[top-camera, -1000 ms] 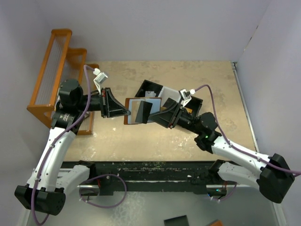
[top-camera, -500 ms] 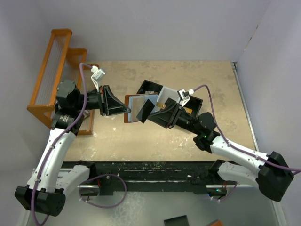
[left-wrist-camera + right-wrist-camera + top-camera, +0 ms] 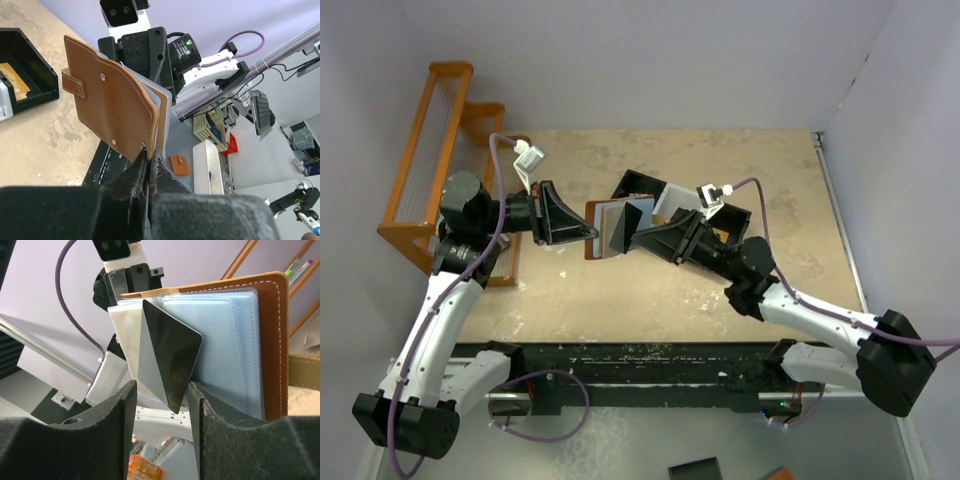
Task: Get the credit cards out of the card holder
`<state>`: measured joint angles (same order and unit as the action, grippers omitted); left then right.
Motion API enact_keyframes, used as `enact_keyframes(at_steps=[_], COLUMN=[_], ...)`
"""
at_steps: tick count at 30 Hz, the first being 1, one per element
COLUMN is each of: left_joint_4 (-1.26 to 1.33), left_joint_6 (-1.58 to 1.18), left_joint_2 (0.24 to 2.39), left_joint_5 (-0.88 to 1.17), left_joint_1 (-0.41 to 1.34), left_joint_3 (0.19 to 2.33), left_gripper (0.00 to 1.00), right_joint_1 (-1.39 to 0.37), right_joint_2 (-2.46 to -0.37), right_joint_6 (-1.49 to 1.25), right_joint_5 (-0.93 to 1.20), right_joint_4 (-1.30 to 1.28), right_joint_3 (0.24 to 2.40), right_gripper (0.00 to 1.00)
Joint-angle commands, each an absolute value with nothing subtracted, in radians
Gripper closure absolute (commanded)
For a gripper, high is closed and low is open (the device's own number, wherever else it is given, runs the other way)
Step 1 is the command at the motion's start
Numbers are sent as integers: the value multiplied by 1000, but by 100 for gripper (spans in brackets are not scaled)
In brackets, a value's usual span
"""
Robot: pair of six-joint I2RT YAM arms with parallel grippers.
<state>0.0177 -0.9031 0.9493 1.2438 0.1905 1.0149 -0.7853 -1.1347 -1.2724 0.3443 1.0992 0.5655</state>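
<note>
Beige and mottled, the desk (image 3: 720, 160) sits between pale walls, with an orange wire rack (image 3: 430, 150) at its far left and a black compartment tray (image 3: 638, 186) near the middle. Both arms meet above the middle of the desk. Between them the card holder (image 3: 590, 238) hangs clear of the surface, opened flat and standing on edge. Its smooth brown leather back, with white stitching and a snap tab, faces the left wrist camera. Its glossy pale blue lining (image 3: 227, 350) faces the right one, long side running across that view.

A black credit card (image 3: 172, 360), thin, stiff and round-cornered, lies askew over the lining. Its long axis is tilted, with one corner pointing up and the opposite corner pointing down.

The left claw (image 3: 148, 157) is clenched on the holder's lower edge, its fingers pinching the leather. The right claw (image 3: 162, 390) is part open around the card's lower part, one padded finger on each side.
</note>
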Motion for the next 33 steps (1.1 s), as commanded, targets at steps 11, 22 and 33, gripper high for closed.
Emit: enact_keyframes(at_steps=[11, 22, 33], left_joint_4=[170, 209, 236], left_joint_6=[-947, -948, -982], left_joint_2=[963, 977, 957], left_joint_5=[1241, 1242, 1250], left_joint_1=[190, 190, 190], left_joint_3=[1017, 993, 986], left_gripper=[100, 100, 100], right_joint_1=[-787, -788, -788], right_joint_2=[-1046, -1118, -1174], right_joint_6=[-1277, -1289, -1303], right_joint_5=[250, 212, 211], right_joint_4=[1125, 1236, 1306], right_joint_3=[568, 620, 656], right_gripper=[66, 71, 81])
